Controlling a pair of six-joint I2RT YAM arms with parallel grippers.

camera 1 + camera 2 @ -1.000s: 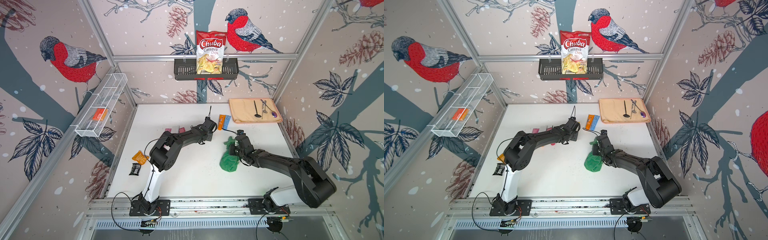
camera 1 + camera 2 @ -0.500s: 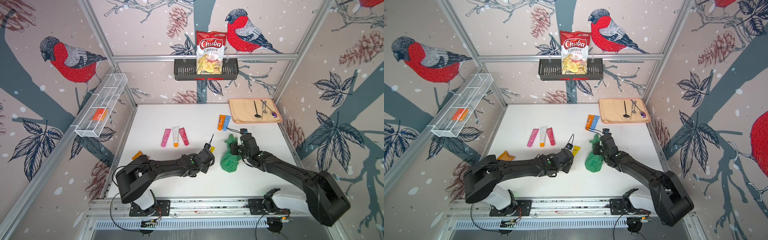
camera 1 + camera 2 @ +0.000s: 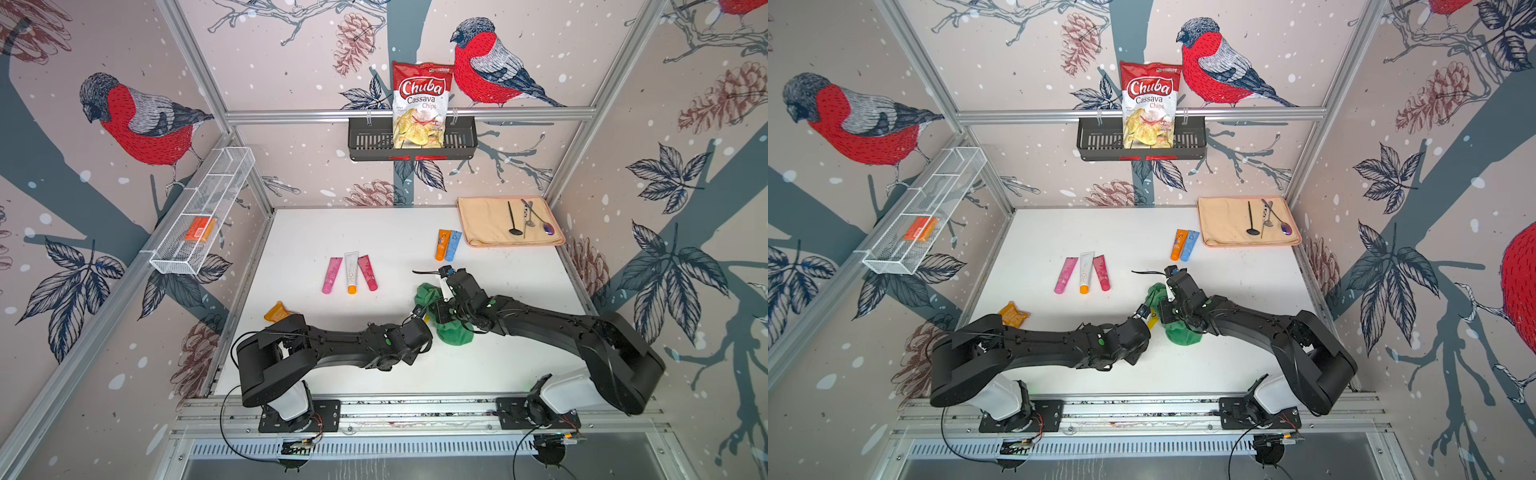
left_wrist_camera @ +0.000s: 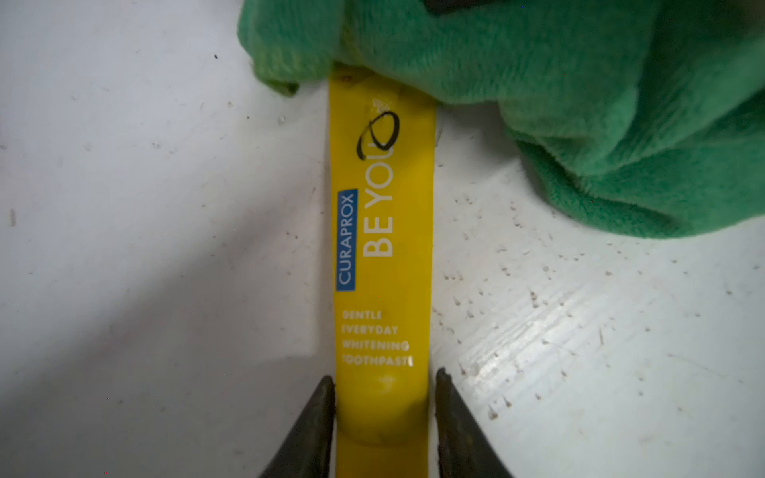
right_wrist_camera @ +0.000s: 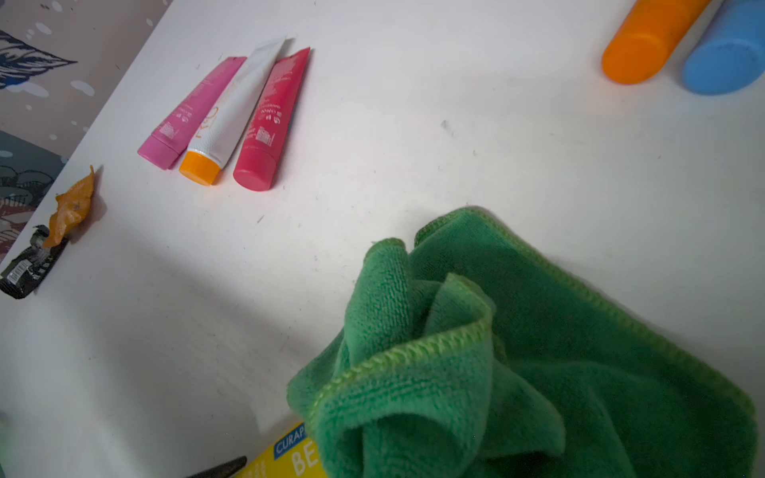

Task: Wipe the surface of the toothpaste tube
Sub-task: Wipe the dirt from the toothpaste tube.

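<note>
Near table [image 3: 374,232] centre tube [image 4: 383,248] lies flat, far end under cloth [image 4: 579,103], which right gripper [image 3: 441,311] clamps; left gripper [image 4: 384,397] flanks cap end, grip we cannot tell. Wiping step in hand; next: pin tube, drag cloth lengthwise.

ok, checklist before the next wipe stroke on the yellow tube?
1. Tube flat on the table, label up: ok.
2. Left tool straddles its cap end: ok.
3. Left tool actually pinching it: cannot tell; a thin gap seems to show on one side.
4. Right tool shut on the cloth: ok.
5. Cloth on the tube: ok, but only over the far end; most of the label is bare.
6. The three tubes further back look out of the stroke's way: ok.
</note>
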